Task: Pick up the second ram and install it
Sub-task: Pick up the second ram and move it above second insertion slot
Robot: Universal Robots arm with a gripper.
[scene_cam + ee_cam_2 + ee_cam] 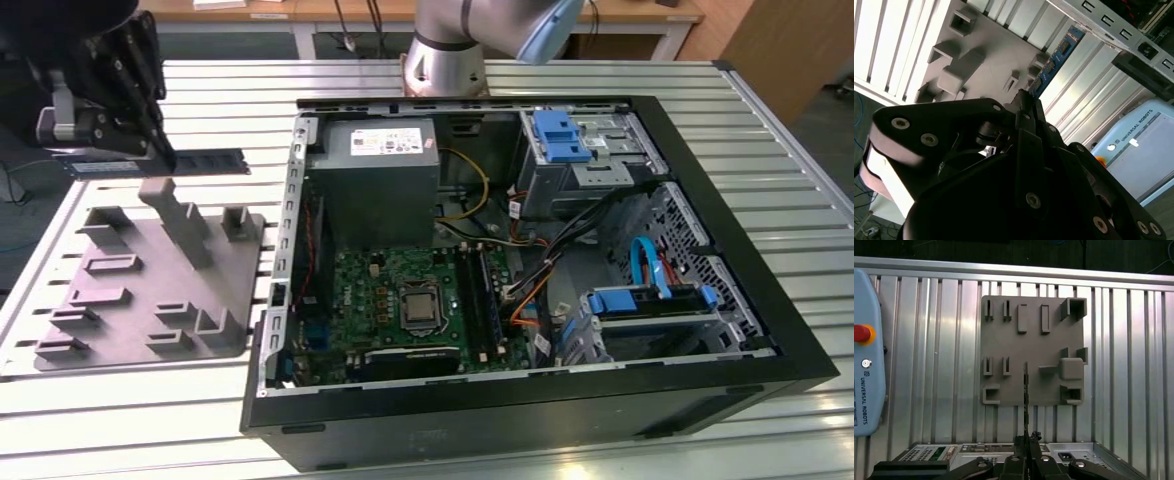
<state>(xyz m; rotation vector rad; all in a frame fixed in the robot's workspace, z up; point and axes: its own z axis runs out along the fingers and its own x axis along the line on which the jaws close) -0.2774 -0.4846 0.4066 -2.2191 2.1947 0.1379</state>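
My gripper (163, 150) hangs above the grey holder block (147, 280) at the exterior view's upper left, shut near the middle of the second ram (210, 161). The stick juts out level towards the open computer case (747, 300) and is lifted off the block. The first wrist view shows the ram (1025, 390) edge-on as a thin dark line running out from my gripper (1026, 436) over the holder block (1004, 347). In the second wrist view the ram (1058, 60) extends beyond my gripper (1024, 100). The motherboard (387, 300) with its long black memory slots (486, 295) lies inside the case.
The arm's base (447, 60) stands behind the case on the ribbed metal table (120, 410). A power supply (380, 175), blue drive brackets (561, 135) and loose cables (534, 290) crowd the case. A teach pendant (866, 350) lies on the table beside the block.
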